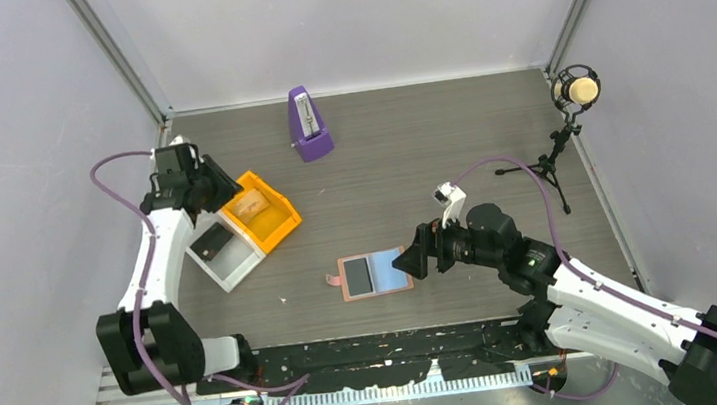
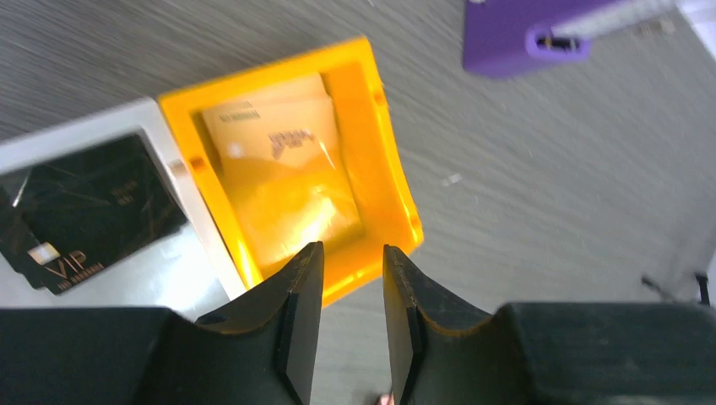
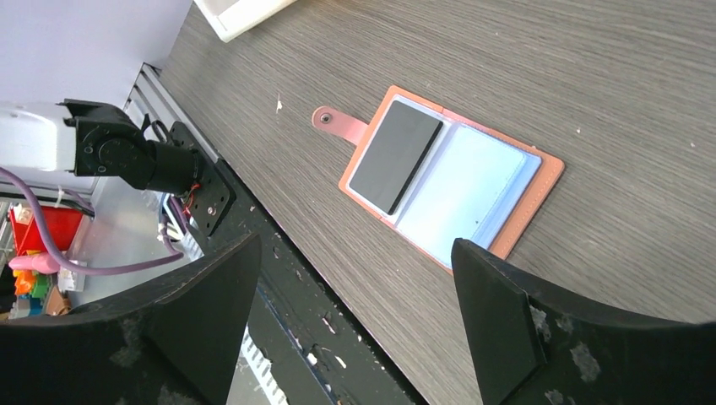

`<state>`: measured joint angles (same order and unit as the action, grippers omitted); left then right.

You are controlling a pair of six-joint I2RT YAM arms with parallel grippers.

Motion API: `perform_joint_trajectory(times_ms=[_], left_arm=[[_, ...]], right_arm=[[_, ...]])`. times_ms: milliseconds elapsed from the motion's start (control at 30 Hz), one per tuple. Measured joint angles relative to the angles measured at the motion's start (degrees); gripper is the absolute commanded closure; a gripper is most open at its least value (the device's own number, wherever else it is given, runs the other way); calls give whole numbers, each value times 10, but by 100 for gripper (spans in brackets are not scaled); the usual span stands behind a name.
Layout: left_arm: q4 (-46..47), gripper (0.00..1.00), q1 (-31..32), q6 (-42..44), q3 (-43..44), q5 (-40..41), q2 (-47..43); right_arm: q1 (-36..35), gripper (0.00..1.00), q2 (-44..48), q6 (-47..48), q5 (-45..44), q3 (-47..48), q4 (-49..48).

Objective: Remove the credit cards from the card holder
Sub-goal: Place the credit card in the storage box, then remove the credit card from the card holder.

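Observation:
The salmon-tan card holder [image 1: 377,292] lies spread open on the table, its tab pointing left. A dark credit card [image 1: 357,276] lies on its left blue-grey face, and the right face shows bare. In the right wrist view the holder [image 3: 532,198] and this card [image 3: 395,156] lie ahead of the jaws. My right gripper [image 1: 413,260] is wide open and empty at the holder's right edge. A second dark card [image 2: 84,211] lies in the white tray [image 1: 240,262]. My left gripper [image 2: 353,261] is narrowly open and empty, above the orange tray's back left edge.
The orange tray [image 1: 281,221] beside the white tray holds a gold-tan card [image 2: 279,160]. A purple metronome [image 1: 308,125] stands at the back centre. A microphone on a small tripod [image 1: 574,91] stands at the back right. The black base rail runs along the near table edge.

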<state>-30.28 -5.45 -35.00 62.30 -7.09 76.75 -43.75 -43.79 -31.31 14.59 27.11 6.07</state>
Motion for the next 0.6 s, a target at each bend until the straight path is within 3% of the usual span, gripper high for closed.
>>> perform_joint_trajectory(times_ms=[167, 400, 600], left_arm=[[-18, 65, 48, 25, -49, -37, -75], [-17, 65, 203, 24, -145, -71, -171], [9, 66, 304, -8, -227, -74, -184]], right_arm=[[0, 15, -14, -24, -8, 0, 4], [0, 15, -22, -31, -13, 0, 8], [0, 15, -14, -29, -29, 0, 22]])
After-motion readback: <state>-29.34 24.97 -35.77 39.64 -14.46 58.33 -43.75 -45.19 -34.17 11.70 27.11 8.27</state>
